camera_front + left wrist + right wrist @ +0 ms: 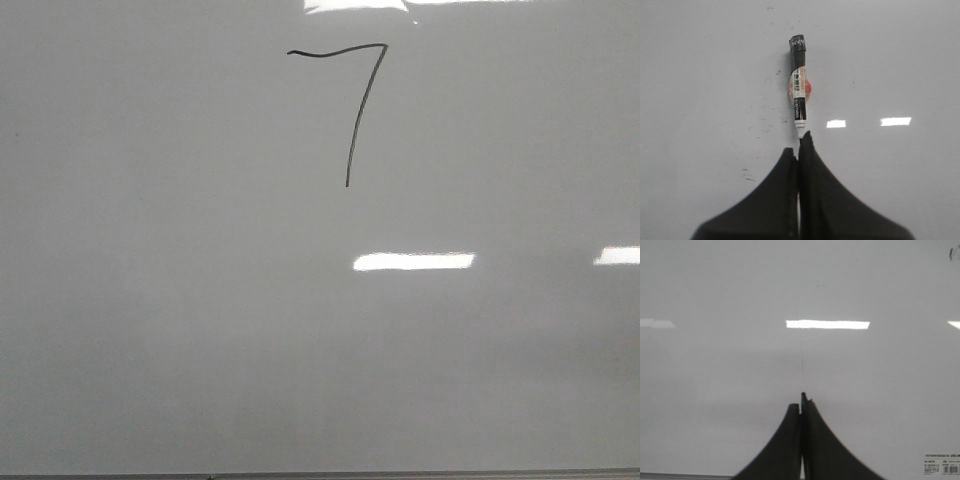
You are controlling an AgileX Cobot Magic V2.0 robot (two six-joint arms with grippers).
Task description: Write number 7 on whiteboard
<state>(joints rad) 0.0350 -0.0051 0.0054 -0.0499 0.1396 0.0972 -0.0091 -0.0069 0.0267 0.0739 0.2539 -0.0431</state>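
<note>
The whiteboard (pixel 150 300) fills the front view, glossy pale grey with bright light glares. A thin black number 7 (pixel 360 110) stands on it at the upper middle, with a wavy top bar and a long slanted stem. Neither gripper shows in the front view. In the left wrist view my left gripper (pixel 799 145) is closed on a marker. The black and white marker (pixel 799 85) is held between its fingertips and points away from them, black cap at the far end. In the right wrist view my right gripper (pixel 801 402) is shut and empty over bare board.
The board's thin dark bottom edge (pixel 320 476) runs along the front; it also shows in the right wrist view (pixel 680 475). A small printed label (pixel 942 465) sits on the board near the right gripper. Faint dark smudges (pixel 747 175) mark the board by the left gripper.
</note>
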